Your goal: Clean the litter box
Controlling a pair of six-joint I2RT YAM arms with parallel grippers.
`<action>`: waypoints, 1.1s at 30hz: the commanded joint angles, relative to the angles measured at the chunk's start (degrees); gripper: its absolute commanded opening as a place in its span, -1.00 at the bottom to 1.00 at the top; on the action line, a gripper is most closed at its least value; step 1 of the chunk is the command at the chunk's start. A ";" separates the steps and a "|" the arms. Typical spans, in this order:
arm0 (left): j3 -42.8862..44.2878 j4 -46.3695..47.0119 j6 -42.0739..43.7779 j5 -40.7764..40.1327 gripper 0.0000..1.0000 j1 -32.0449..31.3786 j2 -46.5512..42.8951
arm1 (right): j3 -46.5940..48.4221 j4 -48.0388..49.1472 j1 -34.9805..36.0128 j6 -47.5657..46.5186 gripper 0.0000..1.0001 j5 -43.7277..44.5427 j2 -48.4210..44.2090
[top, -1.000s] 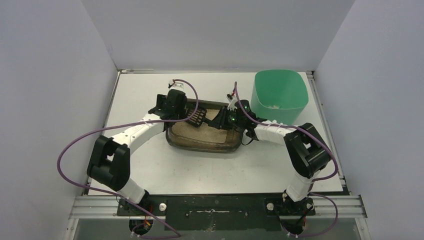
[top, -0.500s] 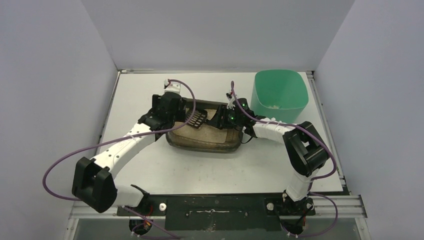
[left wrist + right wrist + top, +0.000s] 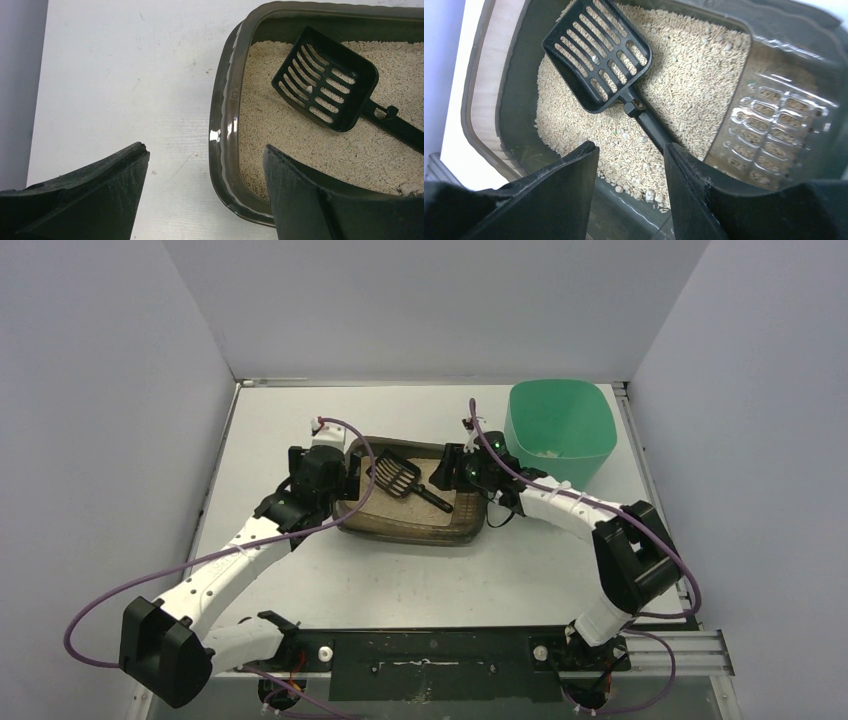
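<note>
**Grey litter box (image 3: 410, 536) mid-table, scoop (image 3: 397, 474) lying loose inside**

Left arm: stretched long from the near-left corner, forearm slanting in toward the middle. My left claw (image 3: 348, 480) (image 3: 204, 149) sits at the box's left end with its fingers spread. One finger is over bare tabletop (image 3: 420, 585), the other over the litter, with the rim (image 3: 220, 135) between them. Gripping nothing.

Right arm: elbow out toward the right edge, forearm reaching back in. My right claw (image 3: 448, 472) (image 3: 630, 146) hangs over the box's right end, fingers spread and empty. The scoop's handle runs toward the gap between them.

Box lies a little nearer the far edge than the near one. Beige granules (image 3: 280, 125) cover its floor. Black slotted scoop (image 3: 596, 55) rests on them, head toward the far-left corner.

Mint-green bin (image 3: 525, 445) stands by the far-right corner, near the box's right end. A few pale bits lie at its bottom.

White tabletop shows wide between box and near edge, in narrower strips along the far and left edges.
</note>
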 commanded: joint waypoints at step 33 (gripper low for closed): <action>8.74 -1.07 -1.45 15.76 0.95 -0.46 -1.36 | 10.52 -26.73 -4.69 -9.35 1.00 18.92 -30.09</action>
